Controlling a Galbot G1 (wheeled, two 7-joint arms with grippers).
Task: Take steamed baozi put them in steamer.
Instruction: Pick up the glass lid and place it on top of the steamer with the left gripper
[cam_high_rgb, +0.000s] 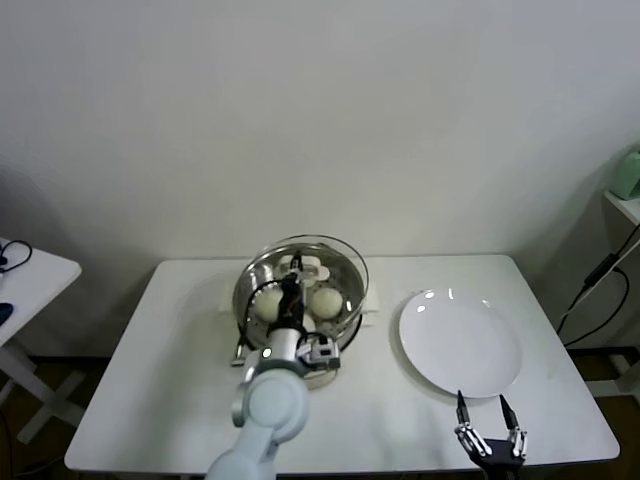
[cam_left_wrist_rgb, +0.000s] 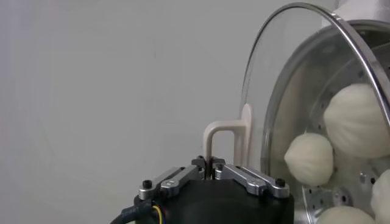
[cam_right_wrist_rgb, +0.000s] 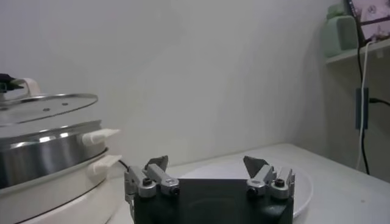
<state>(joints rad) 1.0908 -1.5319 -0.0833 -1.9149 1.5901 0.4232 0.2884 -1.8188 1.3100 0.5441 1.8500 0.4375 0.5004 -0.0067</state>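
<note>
Lid held over the loaded steamer

Buns (cam_high_rgb: 326, 300) sit inside the steamer (cam_high_rgb: 250, 275) at the table's (cam_high_rgb: 150, 380) twelve o'clock middle; the left wrist view shows four on its perforated tray. Left gripper (cam_left_wrist_rgb: 211, 165) is clamped shut on the white handle (cam_left_wrist_rgb: 226, 137) of the glass lid (cam_high_rgb: 335, 246), which is just above the steamer's rim. Right gripper (cam_high_rgb: 488, 417) hangs with fingers spread wide and nothing between them, near the six o'clock edge of the white plate (cam_high_rgb: 460, 345), which lies at the steamer's three o'clock.

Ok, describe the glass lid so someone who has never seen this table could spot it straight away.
On the white table, left of the empty white plate, stands the shiny steamer holding baozi. The glass lid sits over it, gripped at its white handle by the left gripper. It is the only see-through thing there.
</note>
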